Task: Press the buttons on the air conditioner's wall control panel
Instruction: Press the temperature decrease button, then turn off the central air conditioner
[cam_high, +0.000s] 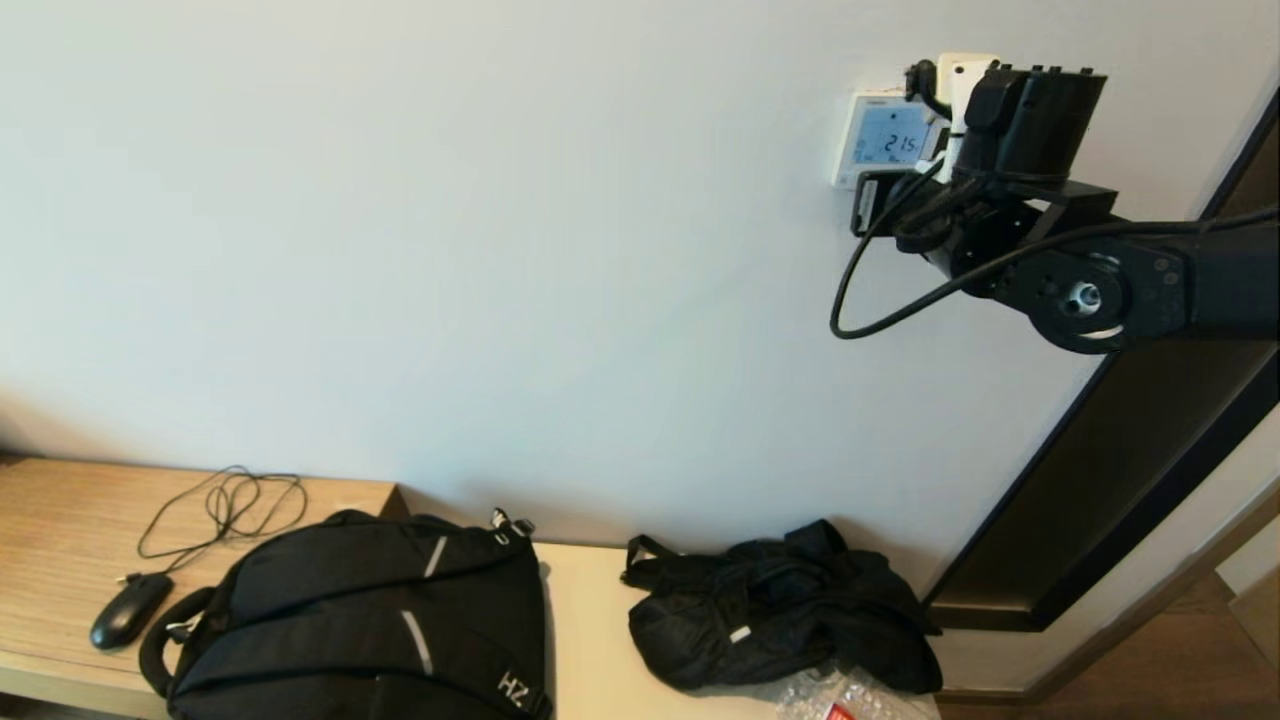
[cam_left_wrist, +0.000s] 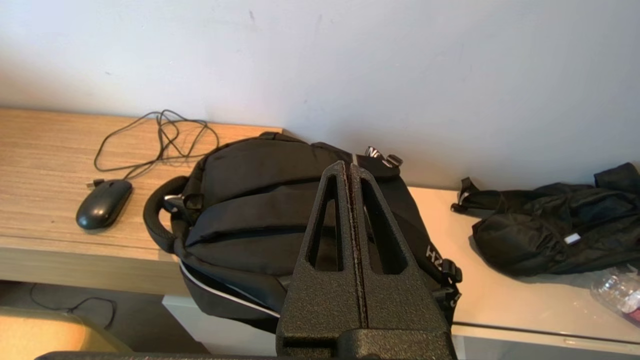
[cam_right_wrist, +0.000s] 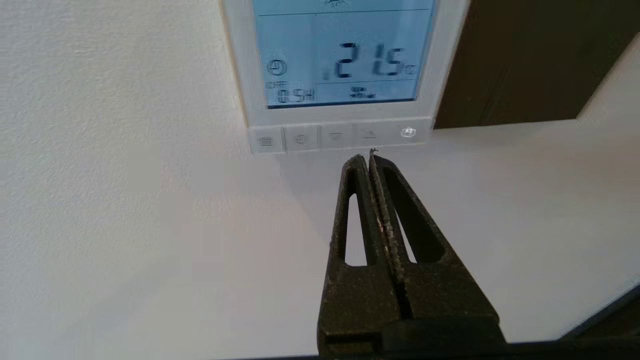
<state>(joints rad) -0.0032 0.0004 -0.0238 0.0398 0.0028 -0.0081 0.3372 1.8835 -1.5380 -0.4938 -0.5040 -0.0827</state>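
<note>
Left gripper (cam_left_wrist: 350, 170): we keep it parked low and near, fingers pressed together on nothing, hanging over the black backpack (cam_left_wrist: 280, 220).

Bench clutter: below us lie the backpack, a black mouse (cam_high: 130, 610) with its loose cable at the left, a crumpled black bag (cam_high: 780, 620) to the right and some clear plastic wrap (cam_high: 835, 695) at the near right edge. All of it sits well below the work and plays no part.

Right gripper (cam_right_wrist: 369, 159): raised to the far right wall, fingers closed flat against each other and empty, so that we offer one narrow tip as a poker.

Control panel (cam_right_wrist: 340, 112): white, on the far wall at upper right, its blue screen lit and showing 21.5.

Buttons (cam_right_wrist: 335, 137): a row along the panel's lower edge; our tip sits just beneath it, under the second button from the right. We cannot tell whether it touches the wall.

Step in hand: we judge this to be lining up for a press, with no button visibly pushed.

Next move: a short lift of the tip onto the chosen button, then a light push straight into the wall.

In the way: nothing lies between tip and row. The buttons are small and closely set, so a slight drift could catch a neighbour. In the head view our own wrist and cable (cam_high: 880, 290) hide the row, so we rely on the right wrist view.
</note>
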